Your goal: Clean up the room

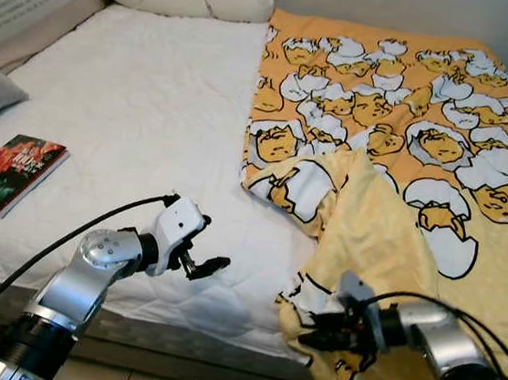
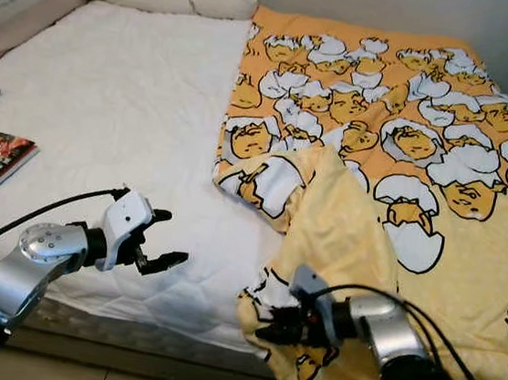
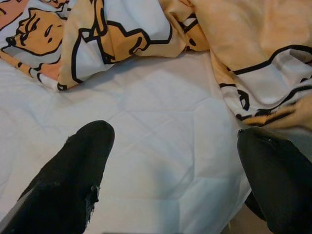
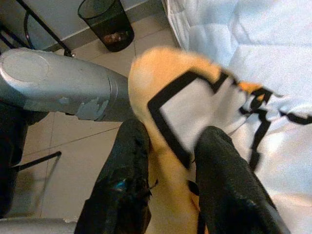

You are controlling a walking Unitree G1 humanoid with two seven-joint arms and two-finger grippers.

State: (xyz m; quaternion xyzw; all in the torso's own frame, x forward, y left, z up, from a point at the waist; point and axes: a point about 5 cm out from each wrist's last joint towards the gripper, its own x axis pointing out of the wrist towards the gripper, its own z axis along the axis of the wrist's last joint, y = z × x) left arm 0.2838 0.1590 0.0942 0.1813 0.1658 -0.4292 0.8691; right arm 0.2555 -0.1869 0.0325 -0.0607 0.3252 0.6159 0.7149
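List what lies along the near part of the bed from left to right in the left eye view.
book → left gripper, open over the white mattress → right gripper, shut on the yellow blanket at its folded-over corner.

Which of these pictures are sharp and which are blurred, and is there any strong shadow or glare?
Both eye views are sharp and evenly lit; the white mattress is bright, without harsh glare. In the left wrist view the open left gripper is soft, casting a faint shadow. In the right wrist view the blanket pinched by the right gripper is blurred.
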